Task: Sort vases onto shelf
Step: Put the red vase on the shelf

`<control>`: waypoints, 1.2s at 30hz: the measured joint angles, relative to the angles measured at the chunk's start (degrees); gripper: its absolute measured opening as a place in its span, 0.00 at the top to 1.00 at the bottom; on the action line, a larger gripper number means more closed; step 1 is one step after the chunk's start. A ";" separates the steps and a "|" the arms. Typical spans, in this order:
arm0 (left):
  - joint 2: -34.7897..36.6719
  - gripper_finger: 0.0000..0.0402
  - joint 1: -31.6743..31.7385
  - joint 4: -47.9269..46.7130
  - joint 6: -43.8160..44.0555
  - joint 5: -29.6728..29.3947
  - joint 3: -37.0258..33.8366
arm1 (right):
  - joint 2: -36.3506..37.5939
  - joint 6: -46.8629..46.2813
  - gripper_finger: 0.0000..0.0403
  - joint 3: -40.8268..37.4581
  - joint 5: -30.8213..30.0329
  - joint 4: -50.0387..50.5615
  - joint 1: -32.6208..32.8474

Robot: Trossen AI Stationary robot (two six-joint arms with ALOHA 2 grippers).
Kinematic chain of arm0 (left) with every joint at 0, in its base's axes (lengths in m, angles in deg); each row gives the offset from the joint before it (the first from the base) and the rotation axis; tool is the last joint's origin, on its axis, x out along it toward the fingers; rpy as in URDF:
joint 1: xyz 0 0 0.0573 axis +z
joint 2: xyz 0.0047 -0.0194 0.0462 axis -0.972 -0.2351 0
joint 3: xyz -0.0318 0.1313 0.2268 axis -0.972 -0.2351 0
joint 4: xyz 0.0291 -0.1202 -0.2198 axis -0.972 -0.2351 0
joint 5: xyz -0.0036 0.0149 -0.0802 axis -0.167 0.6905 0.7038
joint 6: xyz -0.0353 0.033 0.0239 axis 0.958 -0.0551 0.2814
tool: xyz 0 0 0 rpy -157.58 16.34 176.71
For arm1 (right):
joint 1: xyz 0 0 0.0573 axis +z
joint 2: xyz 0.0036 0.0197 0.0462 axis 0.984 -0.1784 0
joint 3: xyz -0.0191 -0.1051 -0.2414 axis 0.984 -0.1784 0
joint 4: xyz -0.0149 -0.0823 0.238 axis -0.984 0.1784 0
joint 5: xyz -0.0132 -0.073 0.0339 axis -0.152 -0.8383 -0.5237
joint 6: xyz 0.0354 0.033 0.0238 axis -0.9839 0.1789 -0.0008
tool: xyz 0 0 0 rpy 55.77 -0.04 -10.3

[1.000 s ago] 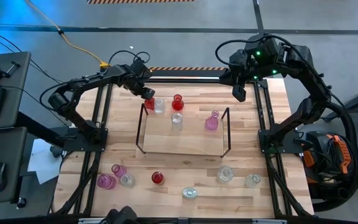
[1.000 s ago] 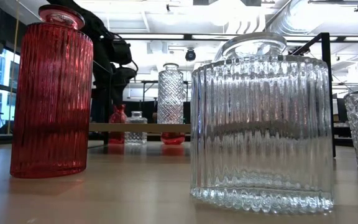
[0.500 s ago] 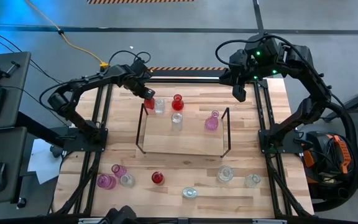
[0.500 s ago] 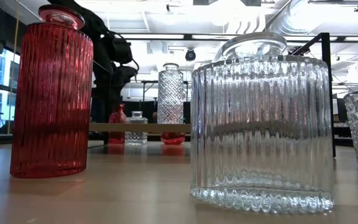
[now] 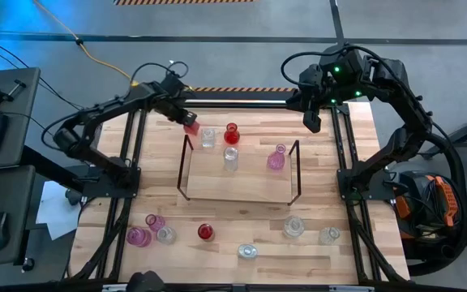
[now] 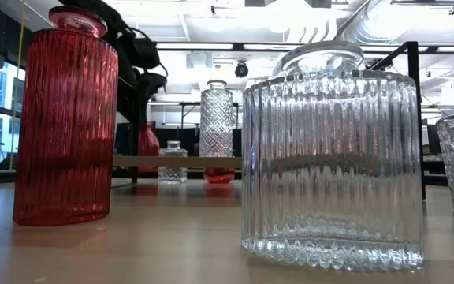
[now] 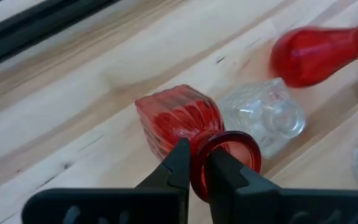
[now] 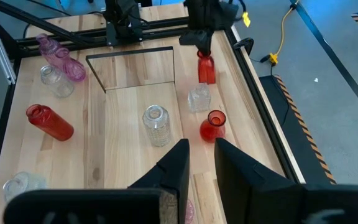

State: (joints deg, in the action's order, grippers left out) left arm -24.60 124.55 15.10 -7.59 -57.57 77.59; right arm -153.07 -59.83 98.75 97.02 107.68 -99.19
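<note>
The left gripper (image 7: 194, 163) pinches the ribbed red vase (image 5: 190, 125) by its rim, just off the shelf's (image 5: 237, 195) eleven o'clock corner. That thin hold could slip, knocking the clear bottle (image 5: 207, 138) beside it. The right gripper (image 5: 310, 122) waits at one o'clock, fingers slightly apart, empty.

red ribbed vase (image 7: 178, 119), upright, raised beside shelf (image 5: 237, 174)

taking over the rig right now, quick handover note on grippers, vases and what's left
Left gripper: shut on the neck of a square red vase, held at the shelf's far left corner.
Right gripper: empty, open, waiting over the table's far right.
Done: tall clear vase and pink vase stand on the shelf; clear bottle and round red vase are still on the table behind it.
Left: place the held vase, then sort the seven vases along the near edge, such as the red one.
</note>
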 joint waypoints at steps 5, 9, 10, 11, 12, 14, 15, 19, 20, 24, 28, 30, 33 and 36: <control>4.79 0.96 1.92 -1.79 0.63 0.37 0.04 | 0.00 0.00 0.86 0.00 0.00 -0.02 0.00; 9.57 0.96 2.27 -2.06 2.93 0.44 0.07 | 0.00 0.00 0.86 0.00 0.00 -0.02 0.02; 10.89 0.96 2.27 -2.14 3.43 0.57 0.11 | 0.00 0.00 0.86 0.00 0.00 -0.02 0.01; 12.19 0.96 2.24 -2.50 3.64 0.69 0.37 | 0.00 0.01 0.86 0.00 0.00 -0.02 0.01; 13.41 0.96 2.24 -2.79 4.02 0.74 0.86 | 0.00 0.02 0.86 0.00 0.00 -0.02 0.00; 15.47 0.96 2.24 -2.78 5.00 0.83 2.26 | 0.00 0.02 0.86 0.00 0.00 0.00 0.00; 16.30 0.96 2.22 -2.90 5.56 0.83 3.11 | 0.00 0.02 0.86 0.00 0.00 -0.02 0.00; 18.72 0.96 1.27 -3.96 6.94 0.86 7.70 | 0.00 0.33 0.86 0.00 0.00 -0.02 0.00; 19.04 0.96 0.73 -3.94 7.47 0.98 8.99 | 0.00 0.34 0.86 0.00 0.00 -0.02 0.02; 19.23 0.96 -2.54 -5.37 9.06 1.29 14.25 | 0.00 0.39 0.86 0.00 0.00 -0.02 0.02; 19.29 0.96 -6.59 -4.98 11.03 1.31 18.15 | 0.00 0.42 0.86 0.00 0.00 -0.02 0.02; 19.23 0.96 -8.84 -5.81 12.72 1.30 19.01 | 0.00 0.39 0.86 0.00 0.00 -0.02 0.02; 19.23 0.96 -11.89 -9.54 15.49 1.29 19.52 | 0.00 0.23 0.86 0.00 0.00 -0.02 0.01; 18.90 0.96 -15.13 -13.30 17.84 0.73 19.52 | 0.00 0.36 0.86 0.00 -0.01 -0.02 0.01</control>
State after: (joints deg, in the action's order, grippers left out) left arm -5.69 109.42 1.81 10.25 -56.83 97.11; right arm -153.07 -59.47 98.75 97.01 107.65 -99.18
